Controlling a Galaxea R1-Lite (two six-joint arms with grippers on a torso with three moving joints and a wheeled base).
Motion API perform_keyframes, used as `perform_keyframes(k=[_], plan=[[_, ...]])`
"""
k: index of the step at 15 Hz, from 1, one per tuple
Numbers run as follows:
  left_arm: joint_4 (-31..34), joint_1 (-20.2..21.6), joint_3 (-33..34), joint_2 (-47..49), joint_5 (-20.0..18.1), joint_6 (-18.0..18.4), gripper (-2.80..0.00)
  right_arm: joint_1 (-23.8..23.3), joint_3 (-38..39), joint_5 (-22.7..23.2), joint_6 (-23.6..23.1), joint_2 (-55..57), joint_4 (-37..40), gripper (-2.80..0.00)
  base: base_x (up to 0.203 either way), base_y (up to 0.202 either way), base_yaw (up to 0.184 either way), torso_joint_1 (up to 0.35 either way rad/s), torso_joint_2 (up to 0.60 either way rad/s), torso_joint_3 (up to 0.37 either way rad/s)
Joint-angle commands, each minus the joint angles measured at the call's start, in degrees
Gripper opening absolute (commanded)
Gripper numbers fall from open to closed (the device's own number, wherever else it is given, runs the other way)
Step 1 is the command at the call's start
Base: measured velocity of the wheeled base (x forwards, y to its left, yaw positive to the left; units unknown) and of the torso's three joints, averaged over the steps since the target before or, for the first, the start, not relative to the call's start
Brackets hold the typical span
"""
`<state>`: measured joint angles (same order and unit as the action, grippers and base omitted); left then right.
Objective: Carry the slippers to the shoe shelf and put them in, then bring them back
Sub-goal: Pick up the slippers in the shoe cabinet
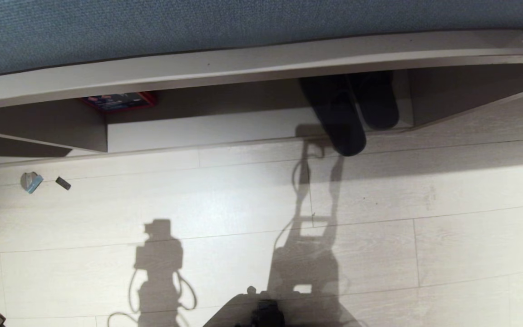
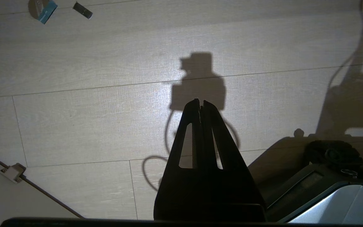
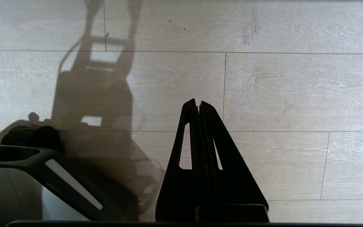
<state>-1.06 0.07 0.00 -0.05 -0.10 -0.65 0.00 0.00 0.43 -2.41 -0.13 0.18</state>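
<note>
The two dark slippers [image 1: 350, 113] lie side by side in the shoe shelf [image 1: 225, 127], at the right end of its pale base board. The left one sticks out over the front edge onto the floor. Neither arm shows in the head view; only their shadows fall on the floor. My left gripper [image 2: 201, 102] hangs shut over bare floor planks, holding nothing. My right gripper [image 3: 198, 102] is likewise shut and empty above the floor, well short of the slippers.
A red and blue box [image 1: 120, 101] sits deep in the shelf at the left. A small grey-blue scrap [image 1: 31, 181] and a dark little piece [image 1: 63, 183] lie on the floor at left. My own base [image 1: 261, 313] shows at the bottom edge.
</note>
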Motion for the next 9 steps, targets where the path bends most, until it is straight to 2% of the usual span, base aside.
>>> perform_keyframes(k=[1, 5, 9], plan=[[-0.05, 0.07, 0.44, -0.04, 0.01, -0.05, -2.80, 0.00, 0.00, 0.01, -0.14, 0.22, -0.01, -2.80, 0.000, 0.000, 0.000, 0.000, 0.00, 0.000], [-0.09, 0.04, 0.44, -0.04, 0.01, -0.17, -2.80, 0.00, -1.19, -0.47, -0.27, 0.22, 0.28, -2.80, 0.000, 0.000, 0.000, 0.000, 0.00, 0.000], [-0.09, 0.01, 0.44, -0.04, 0.01, -0.14, -2.80, 0.07, -10.79, -0.11, -0.20, 4.59, 4.67, -2.80, 0.000, 0.000, 0.000, 0.000, 0.00, 0.000]])
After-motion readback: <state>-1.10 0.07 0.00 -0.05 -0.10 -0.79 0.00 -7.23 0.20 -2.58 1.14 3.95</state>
